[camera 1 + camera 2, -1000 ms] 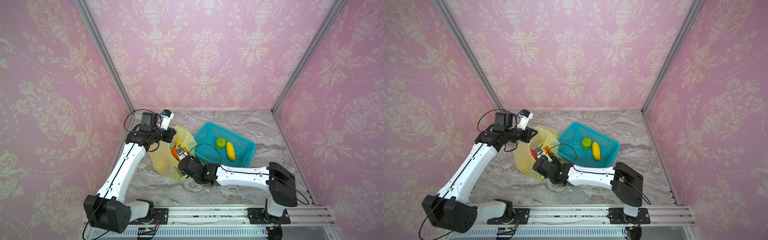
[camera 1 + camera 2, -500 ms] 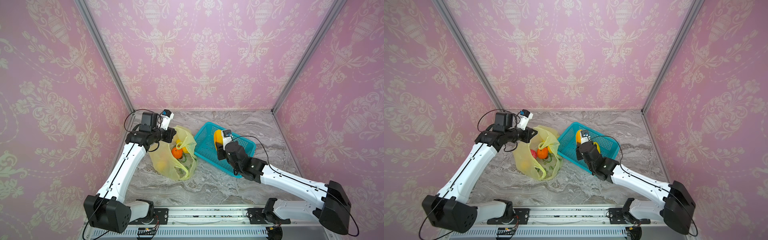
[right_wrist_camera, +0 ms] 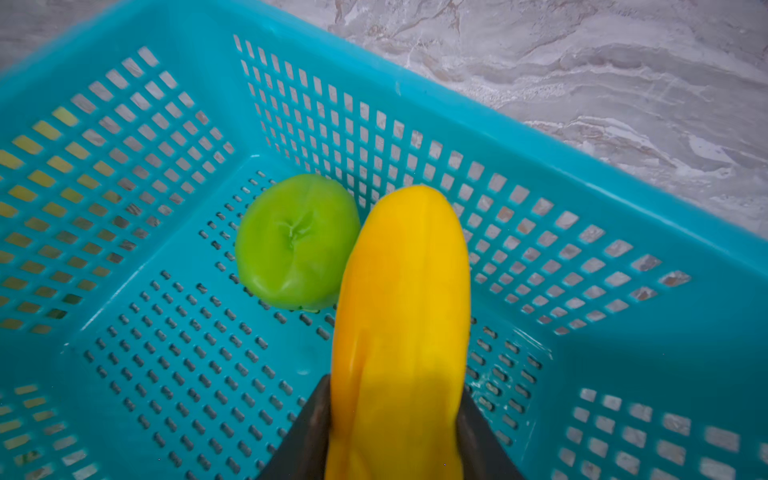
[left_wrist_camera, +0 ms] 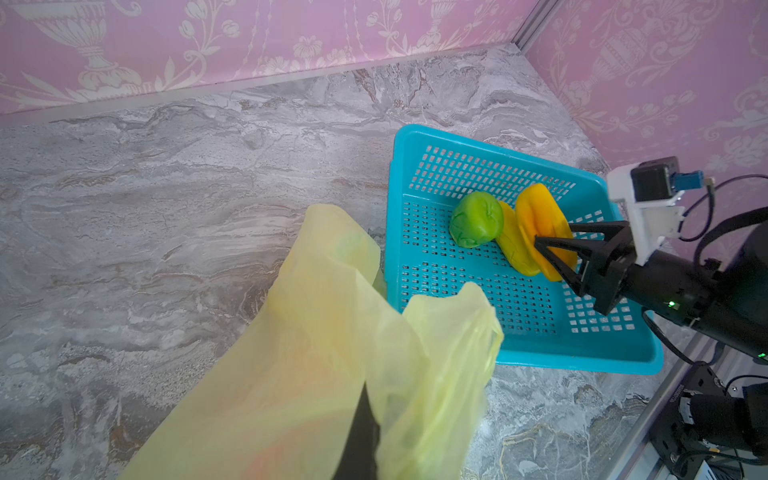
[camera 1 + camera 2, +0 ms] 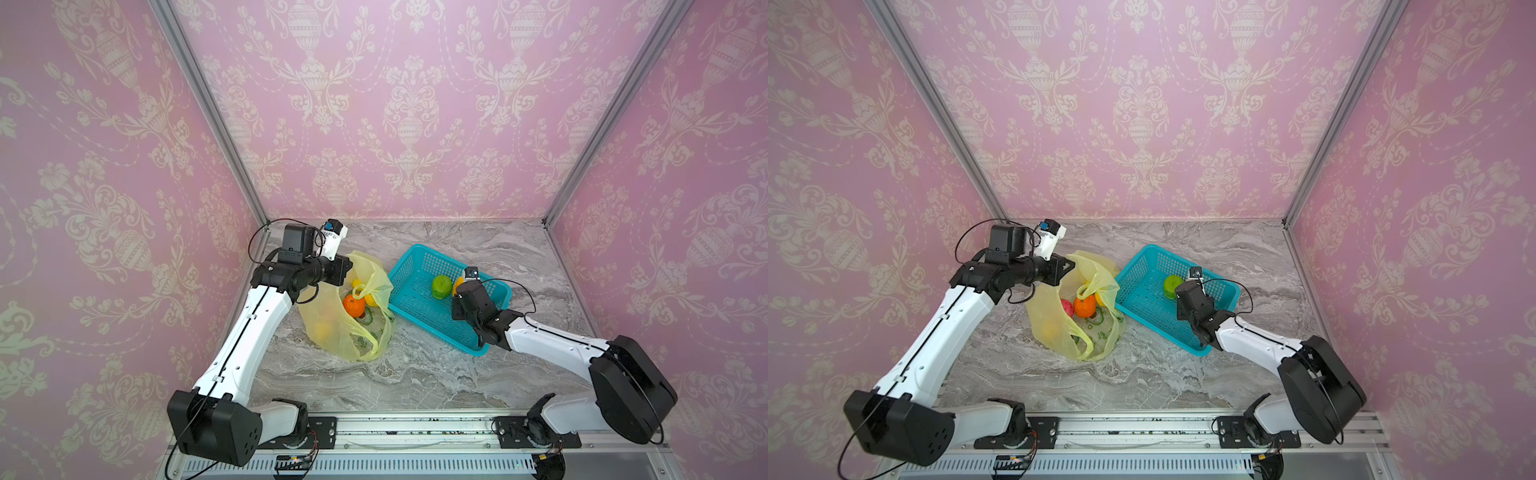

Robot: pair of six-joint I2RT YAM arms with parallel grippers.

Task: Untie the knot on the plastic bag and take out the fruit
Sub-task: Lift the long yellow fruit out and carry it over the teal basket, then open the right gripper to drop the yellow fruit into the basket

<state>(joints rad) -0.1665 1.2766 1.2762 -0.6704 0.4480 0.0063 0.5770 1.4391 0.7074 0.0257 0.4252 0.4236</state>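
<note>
Left gripper (image 5: 348, 269): closed on the rim of the plastic bag (image 5: 332, 332). It pinches the film at the bag's 12 o'clock edge and holds it up off the marble table (image 5: 415, 374). In the left wrist view one black finger (image 4: 360, 432) presses into the yellow-green film.

Right gripper (image 4: 552, 235): clamped on the orange-yellow mango (image 3: 399, 316), with a black finger (image 3: 311, 419) on each side. It holds the mango inside the walls of the turquoise basket (image 5: 428, 318). Whether the mango touches the basket floor cannot be told.

Plastic bag: slumped on the table at 9 o'clock of the basket in both top views, just beside its near corner. Green printing shows on the lower film.

Knot: undone, with the bag mouth gaping upward. One loose loop handle (image 5: 376, 291) drapes across the mouth at its 3 o'clock side.

Fruit in the bag: an orange (image 5: 354, 305) sits in the middle of the mouth. A pink-red ball (image 5: 1066, 306) is at its 9 o'clock and a yellow fruit (image 5: 1100, 297) at its 2 o'clock.

Fruit in the basket: a green fruit (image 3: 297, 243) sits on the floor near the 12 o'clock wall. In the left wrist view a yellow mango (image 4: 513, 249) lies between it and the gripped mango, touching both.
</note>
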